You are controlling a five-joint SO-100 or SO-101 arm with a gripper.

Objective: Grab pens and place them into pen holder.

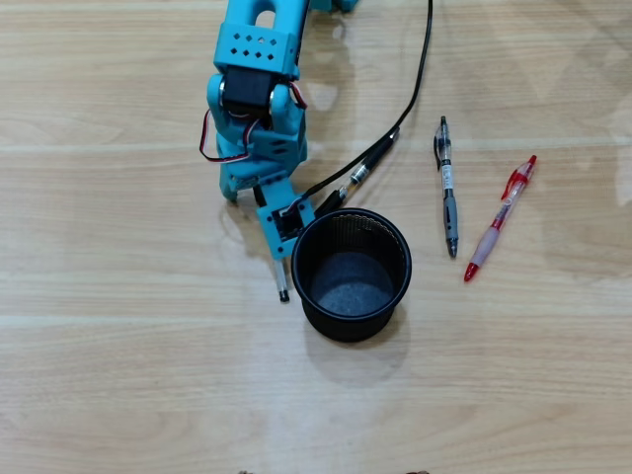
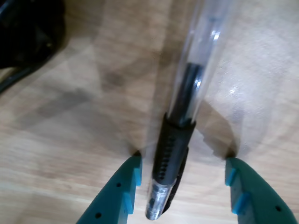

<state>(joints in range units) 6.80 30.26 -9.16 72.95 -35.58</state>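
Note:
A clear pen with a black grip lies on the wooden table between my two teal fingers. My gripper is open and straddles the pen, with both fingertips down at the table. In the overhead view only the pen's end shows below my gripper, just left of the black mesh pen holder, which is empty. A black pen and a red pen lie to the right of the holder.
A black cable runs from the top down to the arm beside the holder's rim. A dark shape fills the wrist view's top left corner. Bare wood lies left of and below the holder.

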